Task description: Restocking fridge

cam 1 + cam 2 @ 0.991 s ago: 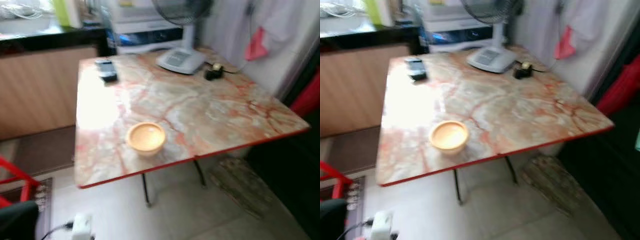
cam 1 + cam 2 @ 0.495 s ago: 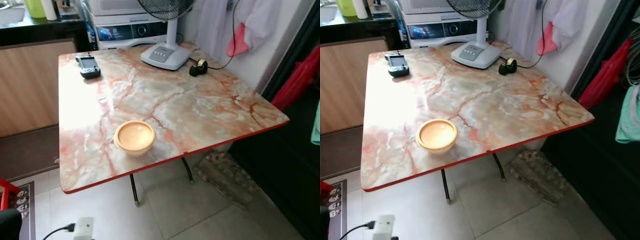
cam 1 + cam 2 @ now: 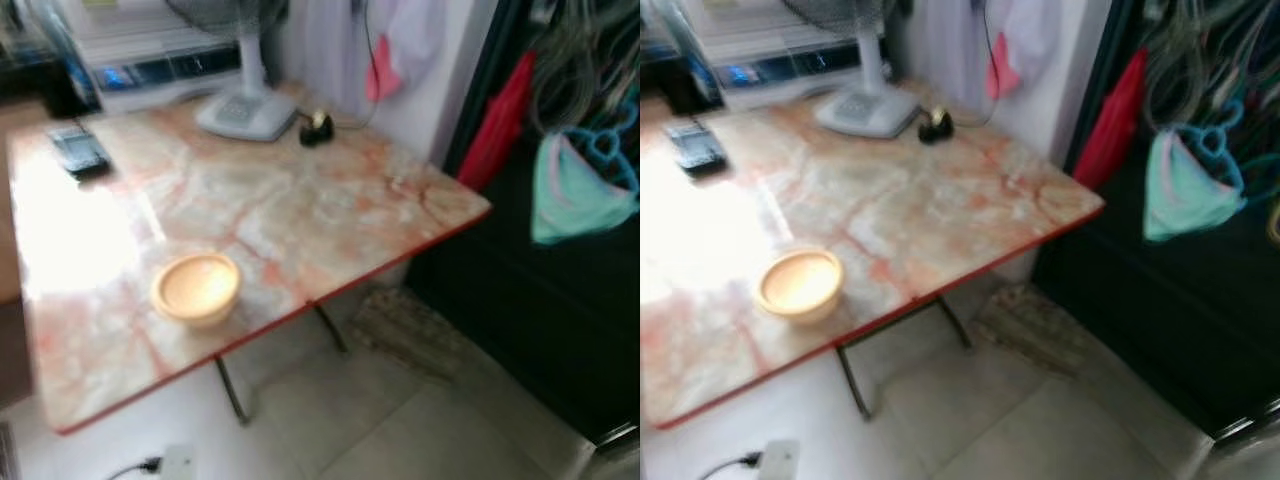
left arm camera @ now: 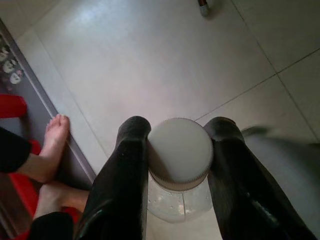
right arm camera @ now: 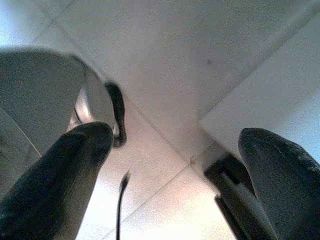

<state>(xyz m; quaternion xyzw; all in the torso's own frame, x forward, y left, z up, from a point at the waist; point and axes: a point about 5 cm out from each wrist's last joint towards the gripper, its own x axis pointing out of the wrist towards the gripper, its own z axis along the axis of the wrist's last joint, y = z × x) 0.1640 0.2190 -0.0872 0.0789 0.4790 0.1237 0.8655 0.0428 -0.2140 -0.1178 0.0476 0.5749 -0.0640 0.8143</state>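
Observation:
In the left wrist view my left gripper (image 4: 177,126) is shut on a clear bottle with a pale ribbed cap (image 4: 180,150), one black finger (image 4: 127,165) on each side of its neck, above a tiled floor. The right wrist view has my right gripper (image 5: 175,135) open, with nothing between its fingers (image 5: 65,165) and pale floor tiles behind them. No fridge can be made out in the blurred head views.
A marble-patterned table (image 3: 330,200) with a red edge carries a tan bowl (image 3: 196,287), a fan base (image 3: 245,115), a dark handset (image 3: 78,150) and a tape roll (image 3: 317,127). Clothes (image 3: 580,195) hang at the right over a dark doorway. A mat (image 3: 410,320) lies below. A person's bare feet (image 4: 52,150) stand near my left gripper.
The head camera has swung to the right, so the table has slid left in the picture and hanging clothes have come into view. Nothing on the table has moved.

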